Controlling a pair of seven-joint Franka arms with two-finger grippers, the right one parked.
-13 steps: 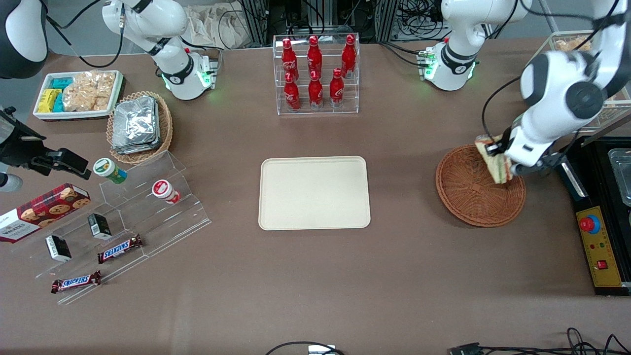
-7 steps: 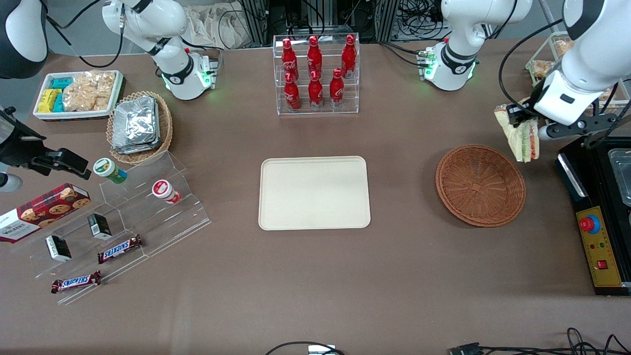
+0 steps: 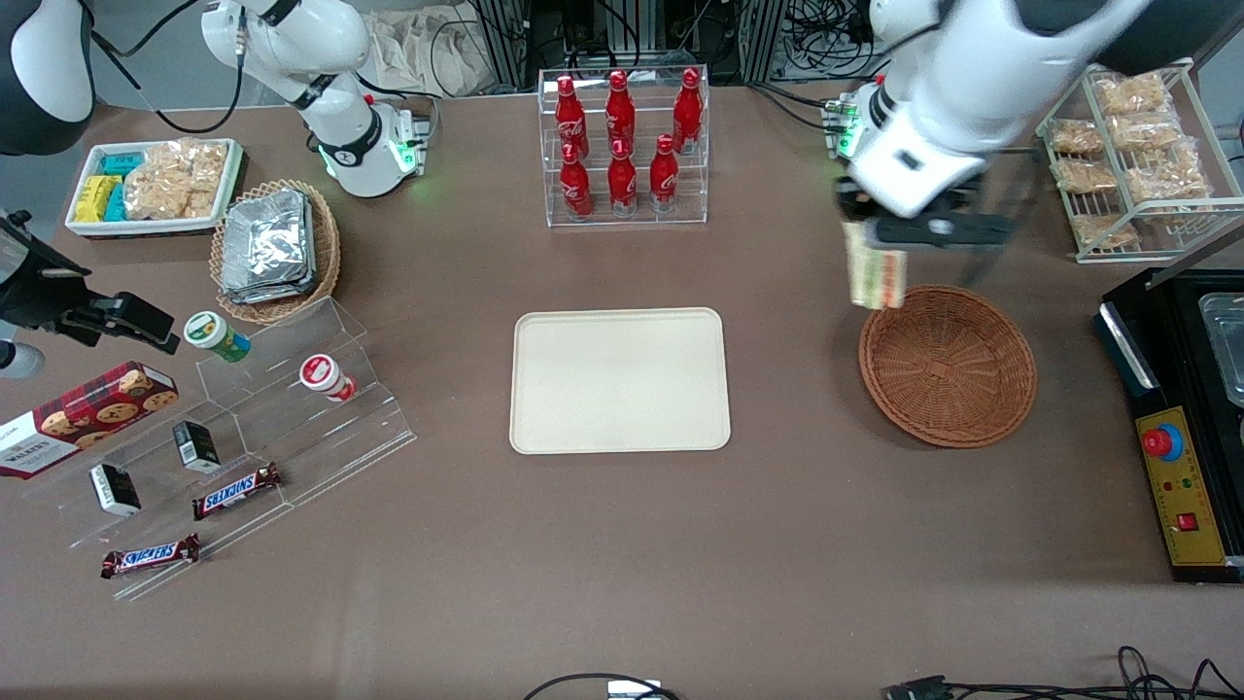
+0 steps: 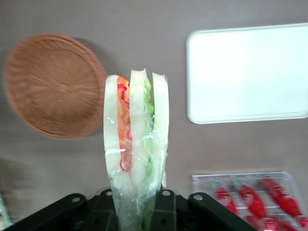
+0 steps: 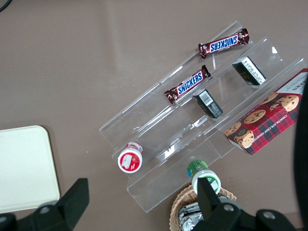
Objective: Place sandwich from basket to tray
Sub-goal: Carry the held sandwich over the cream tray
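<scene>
We are holding the sandwich (image 3: 876, 276) clamped in our gripper (image 3: 868, 236), hanging long-axis down above the basket (image 3: 948, 366) rim. The tray (image 3: 619, 380) is lying well apart, toward the parked arm's end, so we are needing to carry sideways that way.

Clear rack of red bottles (image 3: 622, 146): beside the gripper (image 3: 868, 233), toward the parked arm's end. Wire rack of snack bags (image 3: 1132, 156): beside it, toward the working arm's end.
</scene>
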